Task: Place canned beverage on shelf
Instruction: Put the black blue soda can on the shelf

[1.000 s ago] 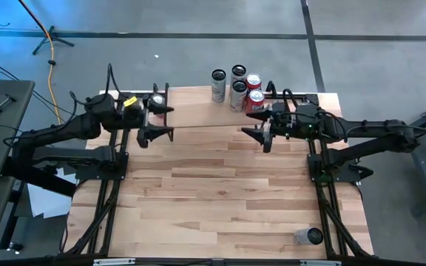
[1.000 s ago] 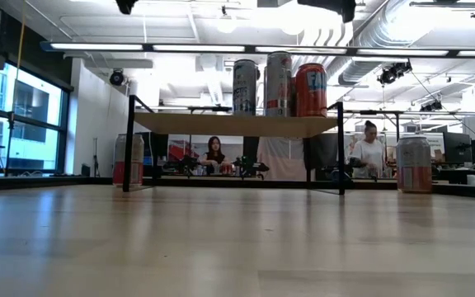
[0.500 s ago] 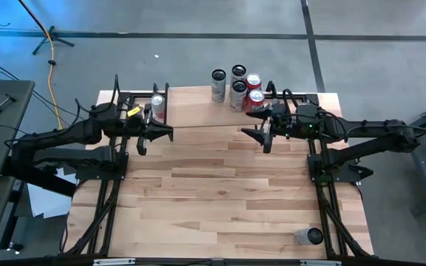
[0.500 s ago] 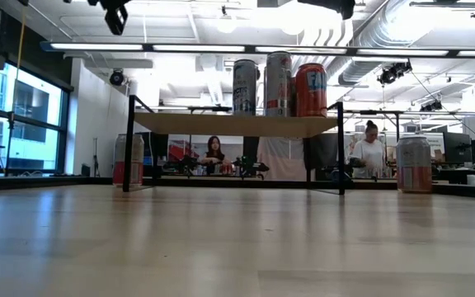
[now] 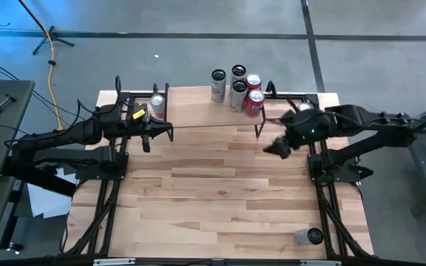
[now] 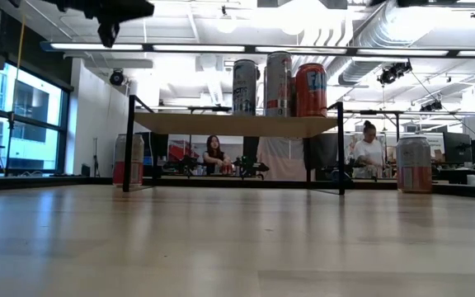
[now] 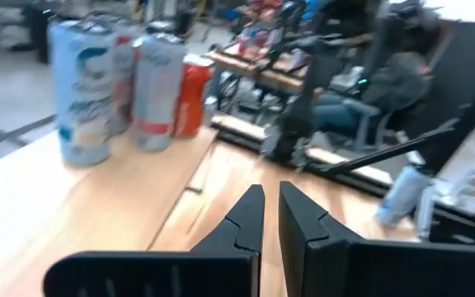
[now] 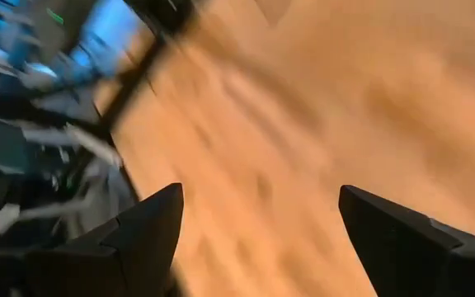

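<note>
Your left pincer (image 7: 270, 216) hangs above the tabletop (image 5: 220, 199) with its fingers pressed together on nothing, so you have no can in hand. A can (image 5: 157, 106) stands just behind it at the shelf's left end; five cans (image 5: 237, 87) already sit on the shelf (image 6: 236, 124), well off toward the other arm. Your right pincer (image 8: 258, 219) is spread wide and empty over bare tabletop; one more can (image 5: 308, 236) stands far from it, at the near corner. You look to be between placements: next, open a pincer around a loose can and grip it upright.
</note>
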Motion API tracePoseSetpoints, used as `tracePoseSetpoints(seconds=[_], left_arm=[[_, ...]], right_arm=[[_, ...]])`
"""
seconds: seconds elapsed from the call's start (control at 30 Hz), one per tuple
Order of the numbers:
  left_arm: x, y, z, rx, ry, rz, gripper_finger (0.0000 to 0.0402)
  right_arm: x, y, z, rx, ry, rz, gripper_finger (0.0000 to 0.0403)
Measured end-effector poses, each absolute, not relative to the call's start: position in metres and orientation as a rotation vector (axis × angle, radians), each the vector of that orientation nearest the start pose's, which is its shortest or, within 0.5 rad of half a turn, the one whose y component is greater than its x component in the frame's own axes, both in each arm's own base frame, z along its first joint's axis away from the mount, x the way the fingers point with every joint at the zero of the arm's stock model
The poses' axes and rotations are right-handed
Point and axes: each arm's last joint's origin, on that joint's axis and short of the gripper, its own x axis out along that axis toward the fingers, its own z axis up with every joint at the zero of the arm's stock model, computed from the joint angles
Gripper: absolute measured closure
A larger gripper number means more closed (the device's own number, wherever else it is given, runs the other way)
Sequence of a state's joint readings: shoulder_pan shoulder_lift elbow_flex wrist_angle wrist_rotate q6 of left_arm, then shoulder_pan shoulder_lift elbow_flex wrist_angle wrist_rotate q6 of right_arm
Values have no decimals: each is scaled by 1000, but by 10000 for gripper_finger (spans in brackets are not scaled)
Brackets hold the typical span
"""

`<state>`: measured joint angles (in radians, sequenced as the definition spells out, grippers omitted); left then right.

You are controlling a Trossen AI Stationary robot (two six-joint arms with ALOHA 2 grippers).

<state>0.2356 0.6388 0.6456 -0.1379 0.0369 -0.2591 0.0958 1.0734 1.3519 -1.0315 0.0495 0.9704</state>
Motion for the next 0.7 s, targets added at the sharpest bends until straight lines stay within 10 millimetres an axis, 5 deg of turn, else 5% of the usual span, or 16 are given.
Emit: tracePoseSetpoints(seconds=[0.37,0.7], left_arm=[[144,36,305,-353,136,309,401],[144,35,304,-355,143,292,401]], right_arm=[[158,75,378,1105,1305,-351,91],[147,160,352,1323,1531,-741,91]])
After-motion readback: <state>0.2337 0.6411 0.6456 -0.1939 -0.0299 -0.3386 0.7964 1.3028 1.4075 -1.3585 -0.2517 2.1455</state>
